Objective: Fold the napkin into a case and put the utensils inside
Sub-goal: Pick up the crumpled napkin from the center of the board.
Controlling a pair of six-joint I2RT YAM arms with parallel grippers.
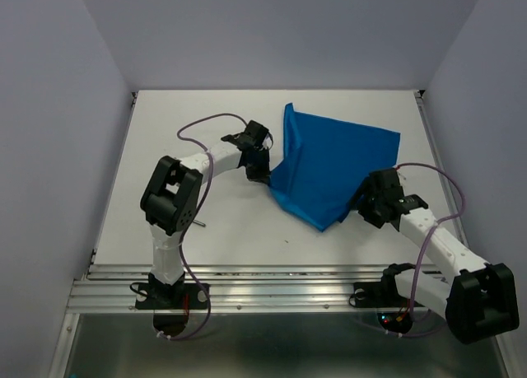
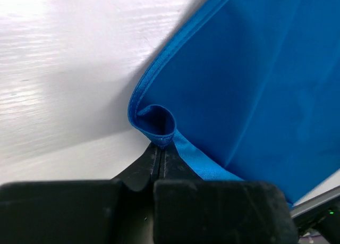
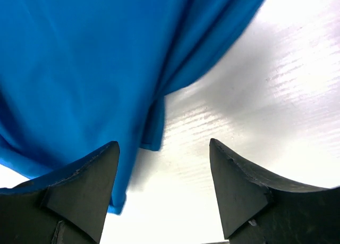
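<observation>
The bright blue napkin [image 1: 329, 164] lies partly folded right of centre, its left side raised in a steep fold. My left gripper [image 1: 260, 170] is shut on the hem at that left edge; in the left wrist view the hem [image 2: 159, 128] curls into a loop just above the closed gripper [image 2: 161, 146]. My right gripper [image 1: 360, 203] is open at the napkin's near right corner. In the right wrist view that gripper [image 3: 162, 148] has cloth [image 3: 79, 79] behind its left finger and a hanging corner [image 3: 152, 135] between the fingers, ungripped. Something slim and grey partly shows beside the left arm.
A slim grey stub [image 1: 200, 224] pokes out beside the left arm's elbow; I cannot tell what it is. White table [image 1: 189, 114] spreads to the left and back. Grey walls close in both sides, and a metal rail [image 1: 272, 291] runs along the near edge.
</observation>
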